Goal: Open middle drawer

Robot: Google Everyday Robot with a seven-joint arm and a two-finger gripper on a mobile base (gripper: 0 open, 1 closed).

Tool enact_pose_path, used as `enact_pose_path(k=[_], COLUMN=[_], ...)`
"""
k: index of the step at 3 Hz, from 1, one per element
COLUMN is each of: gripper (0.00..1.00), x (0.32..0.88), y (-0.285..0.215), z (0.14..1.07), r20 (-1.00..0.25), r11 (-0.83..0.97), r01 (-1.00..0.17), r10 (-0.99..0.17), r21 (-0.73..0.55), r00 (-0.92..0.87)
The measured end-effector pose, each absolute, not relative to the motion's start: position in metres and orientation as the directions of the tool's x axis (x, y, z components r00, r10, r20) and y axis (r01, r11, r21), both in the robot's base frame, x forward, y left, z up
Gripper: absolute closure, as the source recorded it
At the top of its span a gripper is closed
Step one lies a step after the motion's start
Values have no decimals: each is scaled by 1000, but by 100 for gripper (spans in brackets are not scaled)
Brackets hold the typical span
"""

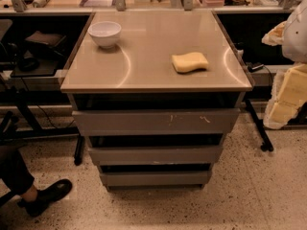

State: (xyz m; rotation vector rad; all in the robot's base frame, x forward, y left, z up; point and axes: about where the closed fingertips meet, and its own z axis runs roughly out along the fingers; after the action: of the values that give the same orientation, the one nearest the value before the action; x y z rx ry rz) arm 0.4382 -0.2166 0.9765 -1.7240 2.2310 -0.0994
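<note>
Counted three grey drawers under the one counter (153,78): one big scratched front (156,121) up top, one middle drawer (156,155), and one smallest front (156,178) at the bottom. Up on top there was exactly one white bowl (105,33) and one yellow sponge (190,62). One black shoe (48,195) showed at lower left. As for the gripper, one in the shot.

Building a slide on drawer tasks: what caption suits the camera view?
Grey three-drawer cabinet with middle drawer shut, white bowl and yellow sponge on its top; gripper in view.
</note>
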Motion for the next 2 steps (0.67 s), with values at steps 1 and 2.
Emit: enact_pose_path(k=[1, 2], gripper=[0, 0], x=[438, 435], y=[-217, -207], z=[976, 951], r20=[-207, -221], r11=[270, 281], r01=[-931, -930], r10=[-953, -948], r21=[-247, -237], r00=[-221, -229])
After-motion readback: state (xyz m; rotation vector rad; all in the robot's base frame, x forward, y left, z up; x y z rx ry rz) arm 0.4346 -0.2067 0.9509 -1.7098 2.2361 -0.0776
